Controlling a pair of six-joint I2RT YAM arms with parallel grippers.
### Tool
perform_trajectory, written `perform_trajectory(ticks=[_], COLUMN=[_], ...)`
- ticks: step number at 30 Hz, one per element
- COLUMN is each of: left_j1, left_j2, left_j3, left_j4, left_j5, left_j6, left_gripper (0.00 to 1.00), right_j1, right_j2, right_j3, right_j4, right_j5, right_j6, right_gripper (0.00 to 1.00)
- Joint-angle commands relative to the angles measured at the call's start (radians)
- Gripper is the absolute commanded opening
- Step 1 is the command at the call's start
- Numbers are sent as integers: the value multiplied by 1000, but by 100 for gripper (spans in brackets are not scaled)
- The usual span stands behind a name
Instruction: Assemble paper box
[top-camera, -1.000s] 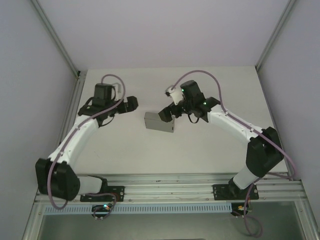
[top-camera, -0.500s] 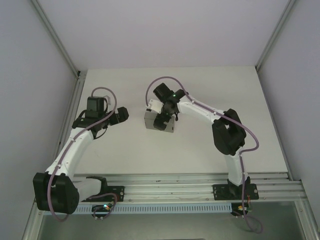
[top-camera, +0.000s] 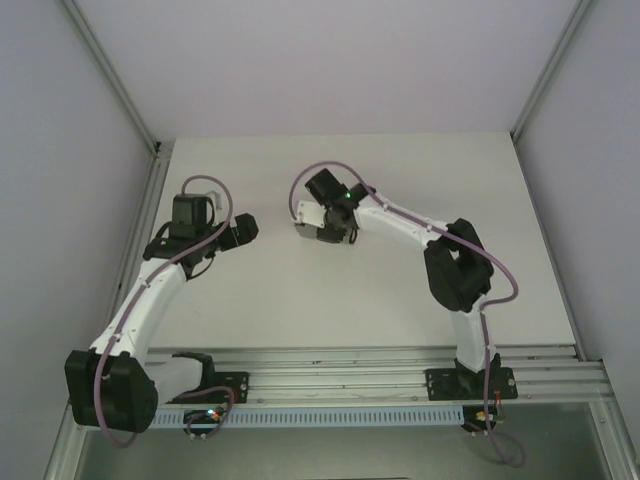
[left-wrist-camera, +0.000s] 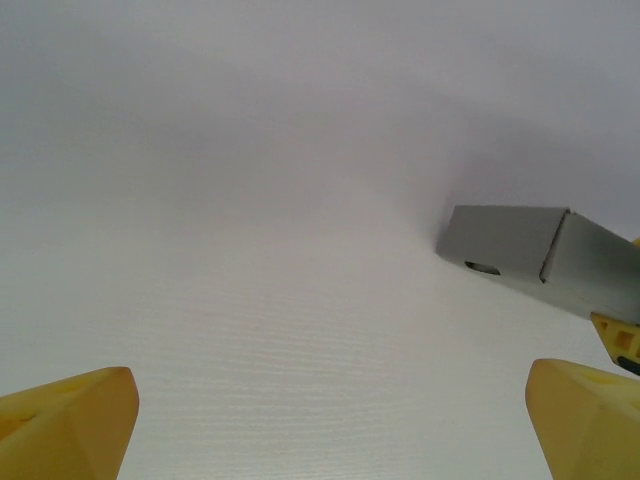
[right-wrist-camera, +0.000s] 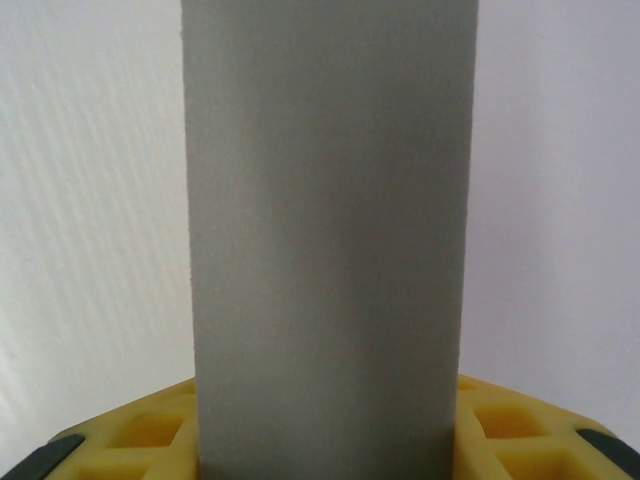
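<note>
Worktop (top-camera: 300, 300) of matte off-white, faintly grained in the wrist views. Enclosed on three sides by plain, pale lilac-grey wall panels (top-camera: 330, 60), with slim aluminium posts (top-camera: 112, 85) rising at the two far corners and a slotted metal rail (top-camera: 340, 365) along the near edge, carrying both arm bases. Soft, even light, weak shadows. Left arm (top-camera: 150, 290), white with black joints and a looping purple cable, bent over the left-centre of the surface. Its jaws spread wide with nothing between them, yellow fingertips (left-wrist-camera: 70, 420) at the lower corners of the left wrist view, held over bare surface. Right arm (top-camera: 400, 225), same build, reaching across to the middle of the worktop. Paper box (left-wrist-camera: 505, 245), plain grey card folded into a shallow rectangular shape, near the centre and well apart from the left jaws, with a faint shadow at its far corner. From above, largely hidden under the right wrist. Right jaws closed on one end of the paper box, yellow pads (right-wrist-camera: 150, 435) pressed against both sides of the card.
</note>
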Motion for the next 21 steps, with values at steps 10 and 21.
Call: perform_trajectory(ticks=[10,21], left_j1=[2,68], left_j2=[-20,65], left_j3=[8,-199], left_j4=[-9,585], left_j5=[-113,-371], left_j6=[4,240], left_gripper=[100,100], right_j1=[97,-297], right_j2=[-369,-860], right_j3=[-464,-814], right_j4=[286,500], right_j5=[31,-39], right_j6=[-92,717], right_gripper=[100,100])
